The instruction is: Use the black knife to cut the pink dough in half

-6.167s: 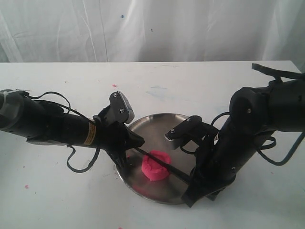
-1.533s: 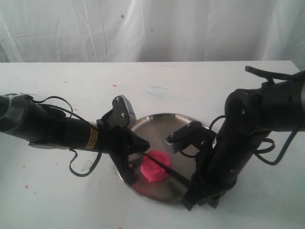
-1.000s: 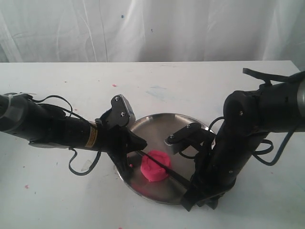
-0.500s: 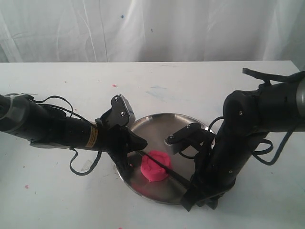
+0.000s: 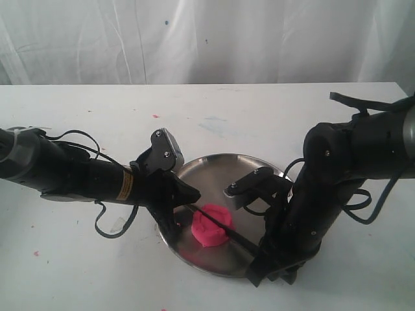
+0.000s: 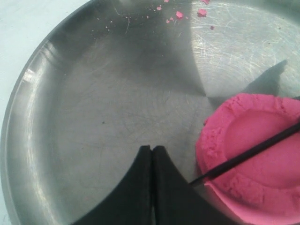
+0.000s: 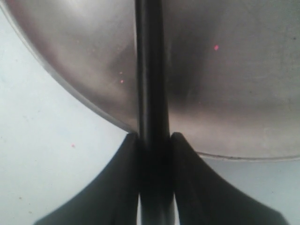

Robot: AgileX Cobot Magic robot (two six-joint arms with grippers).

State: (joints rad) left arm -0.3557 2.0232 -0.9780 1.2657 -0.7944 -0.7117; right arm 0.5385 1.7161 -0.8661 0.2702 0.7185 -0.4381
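Observation:
The pink dough point(image 5: 210, 225) is one round puck with a dented top, lying on the steel plate point(image 5: 214, 168) toward its front left. The black knife point(image 5: 224, 225) lies slantwise across the dough's top point(image 6: 262, 164), its blade point(image 6: 253, 153) resting on the dent with its tip near the left gripper. My right gripper point(image 7: 153, 137) is shut on the knife's handle point(image 7: 151, 70) at the plate's front right rim. My left gripper point(image 6: 152, 148) is shut with nothing between its fingers, low over the plate beside the dough's left edge.
Pink crumbs point(image 6: 178, 14) dot the plate's far part and the white table point(image 5: 78, 272). A white curtain point(image 5: 207, 39) hangs behind the table. Both black arms flank the plate, the left arm point(image 5: 71, 178) and the right arm point(image 5: 337, 181).
The right arm has sunk a little toward the front, and the knife lies slightly lower over the dough. The left gripper drew back slightly from the dough and holds still.

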